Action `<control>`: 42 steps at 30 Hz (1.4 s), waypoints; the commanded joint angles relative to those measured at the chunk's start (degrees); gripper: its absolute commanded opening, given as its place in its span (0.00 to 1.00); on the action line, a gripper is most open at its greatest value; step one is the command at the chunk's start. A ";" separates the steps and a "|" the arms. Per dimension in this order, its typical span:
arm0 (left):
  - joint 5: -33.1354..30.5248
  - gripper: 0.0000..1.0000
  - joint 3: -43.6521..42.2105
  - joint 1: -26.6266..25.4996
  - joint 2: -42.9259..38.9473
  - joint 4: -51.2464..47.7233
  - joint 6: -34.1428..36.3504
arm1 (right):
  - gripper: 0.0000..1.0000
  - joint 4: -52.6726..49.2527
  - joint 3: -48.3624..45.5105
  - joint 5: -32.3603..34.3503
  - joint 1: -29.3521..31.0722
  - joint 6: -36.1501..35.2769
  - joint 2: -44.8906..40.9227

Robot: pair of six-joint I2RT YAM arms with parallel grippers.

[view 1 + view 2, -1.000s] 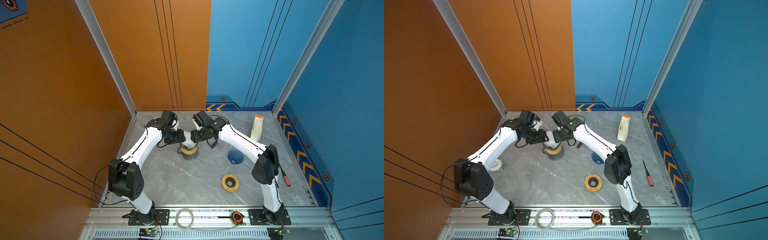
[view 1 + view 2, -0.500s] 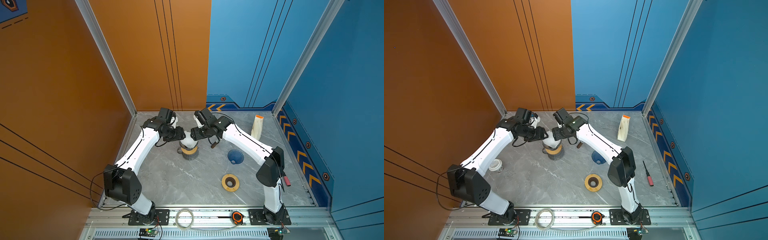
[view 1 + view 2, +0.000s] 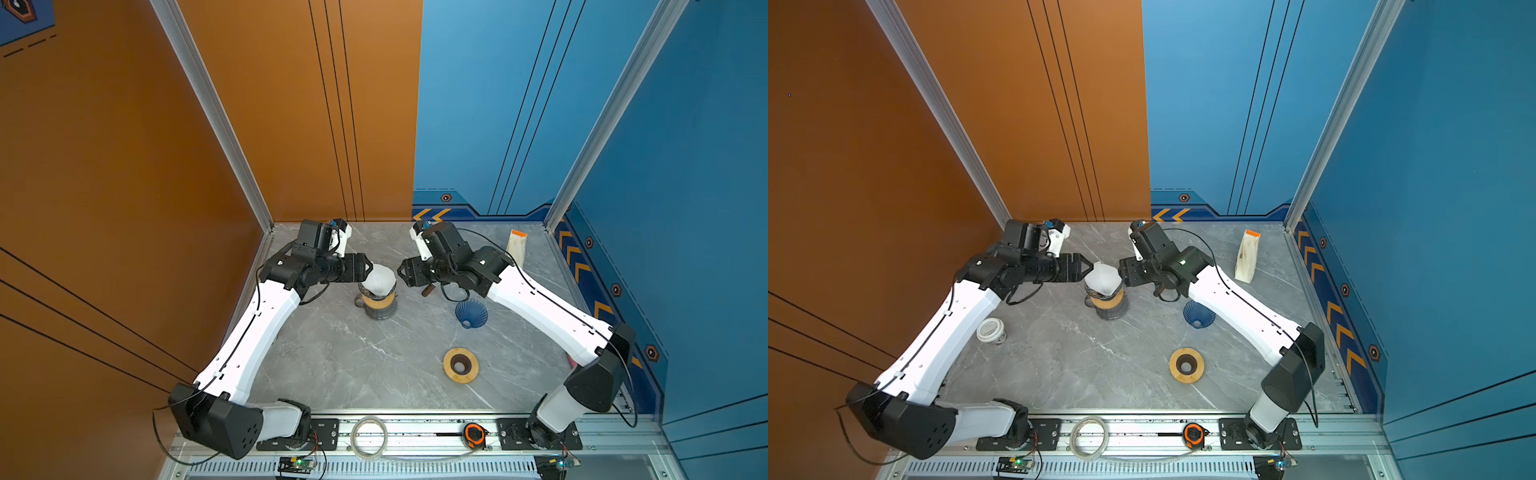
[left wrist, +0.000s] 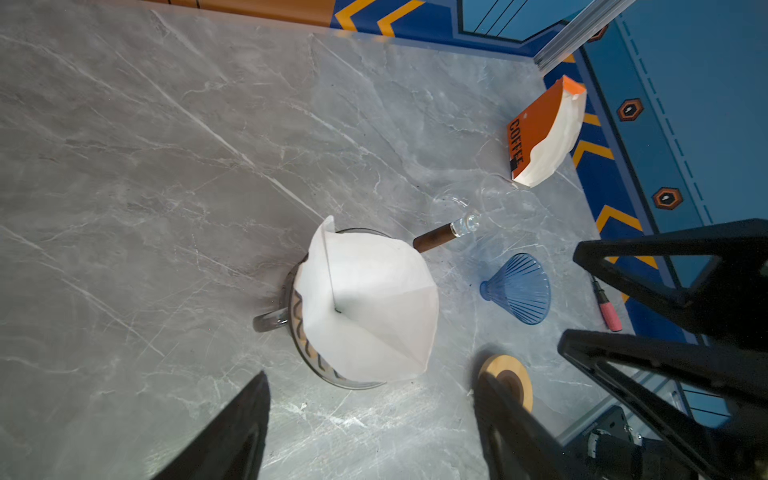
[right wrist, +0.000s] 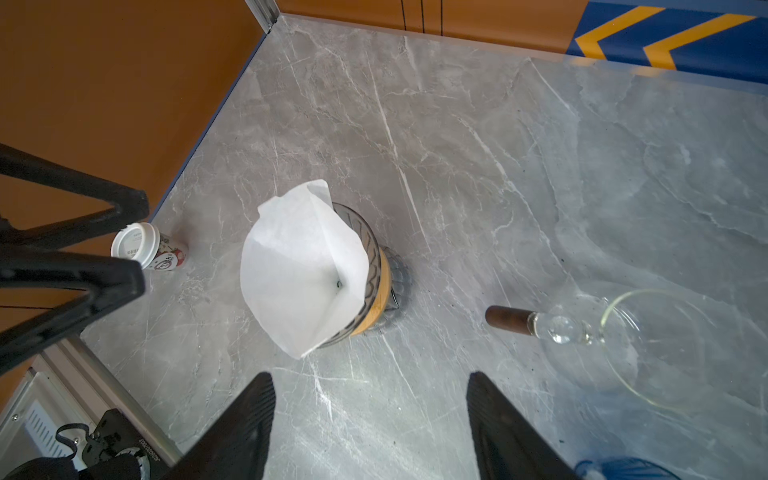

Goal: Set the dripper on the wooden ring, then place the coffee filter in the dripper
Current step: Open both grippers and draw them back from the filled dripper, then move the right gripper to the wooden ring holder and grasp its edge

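Observation:
The white paper coffee filter [image 3: 379, 280] [image 3: 1104, 278] [image 4: 370, 307] [image 5: 299, 270] stands opened as a cone in the dripper [image 3: 378, 304] [image 3: 1109, 302] [image 4: 305, 353] [image 5: 376, 266], a smoky glass funnel with a wooden collar. The filter's rim rises above the glass and leans to one side. My left gripper [image 3: 368, 266] [image 3: 1086, 266] [image 4: 370, 386] is open just left of the filter, holding nothing. On the filter's right my right gripper [image 3: 401, 272] [image 3: 1121, 272] [image 5: 369, 376] is also open and empty. Neither touches the paper.
A blue ribbed cone [image 3: 471, 313] and a wooden ring [image 3: 460, 365] sit right of centre. A glass server with a brown handle [image 5: 511, 318] lies near the dripper. A coffee bag [image 3: 516, 251] stands at the back right, a paper cup [image 3: 991, 330] at the left.
Both grippers have risen, staying on either side of the dripper. The left jaws have opened wider. The filter stays in the dripper.

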 commanded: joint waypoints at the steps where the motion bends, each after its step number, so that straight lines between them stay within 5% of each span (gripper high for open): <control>1: 1.95 0.81 -3.23 -1.80 -3.22 3.25 1.48 | 0.72 1.82 -5.01 3.08 0.26 3.21 -5.54; 11: 0.22 0.99 -13.02 -8.97 -12.51 7.41 0.20 | 0.73 1.28 -25.14 4.80 -1.25 14.67 -24.06; 19: -0.38 0.98 -23.53 -12.80 -19.71 11.38 -0.13 | 0.72 -0.73 -40.12 2.52 -3.79 25.11 -36.86; 42: -2.39 0.98 -44.98 -21.17 -28.23 27.00 -6.20 | 0.66 -0.25 -64.86 -12.50 -12.63 35.77 -45.39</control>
